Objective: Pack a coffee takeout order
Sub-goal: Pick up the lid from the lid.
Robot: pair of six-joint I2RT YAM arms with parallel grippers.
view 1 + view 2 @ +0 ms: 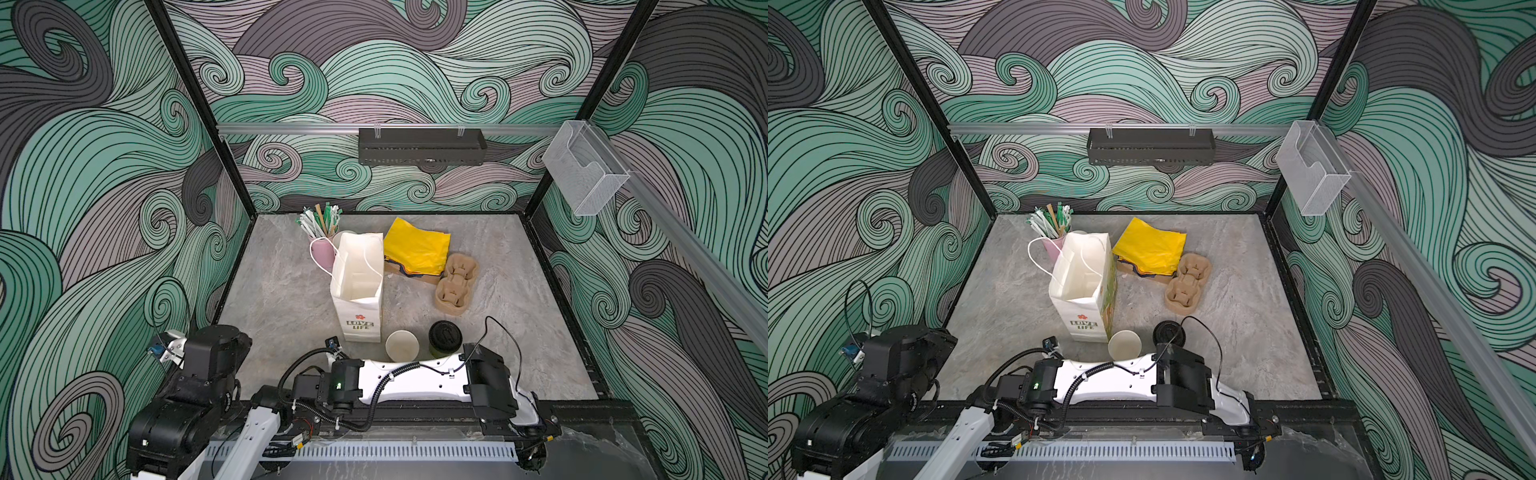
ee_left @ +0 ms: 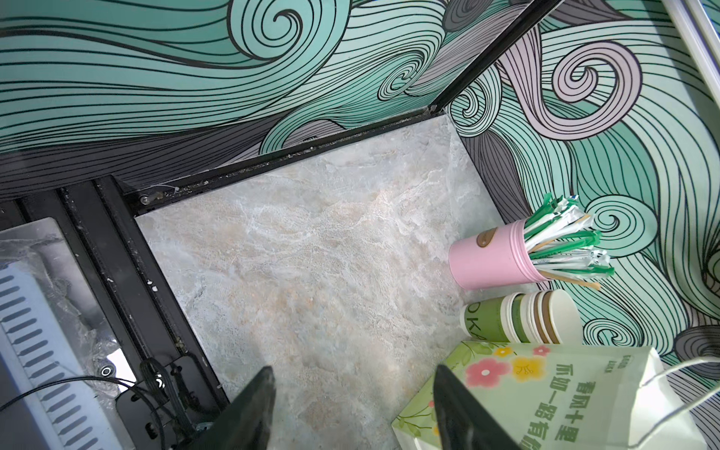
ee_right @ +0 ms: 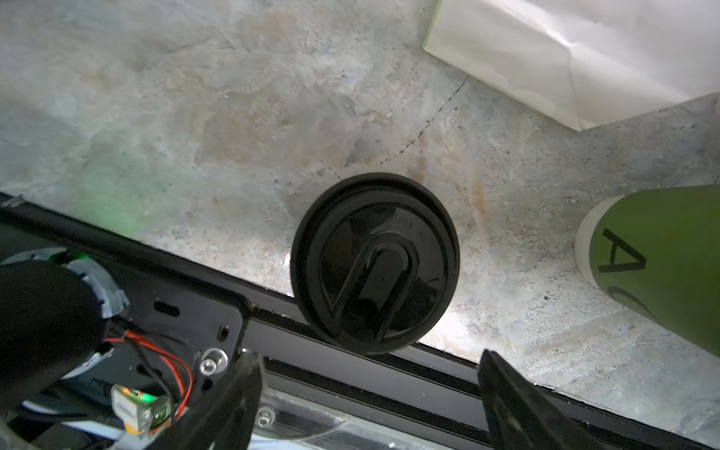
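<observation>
1. Right gripper (image 3: 370, 356) hangs wide open, empty.
2. Left gripper (image 2: 354, 368) is spread too, holding nothing.
3. Lidded cup (image 1: 445, 337) and open cup (image 1: 402, 345) stand just robot-side of the paper bag (image 1: 359, 324); yellow napkins (image 1: 417, 247) lie beside its far end.

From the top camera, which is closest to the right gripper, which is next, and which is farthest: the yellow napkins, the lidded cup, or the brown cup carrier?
1. lidded cup, right by the right gripper, at the table's front.
2. brown cup carrier, mid-table.
3. yellow napkins, near the back.
</observation>
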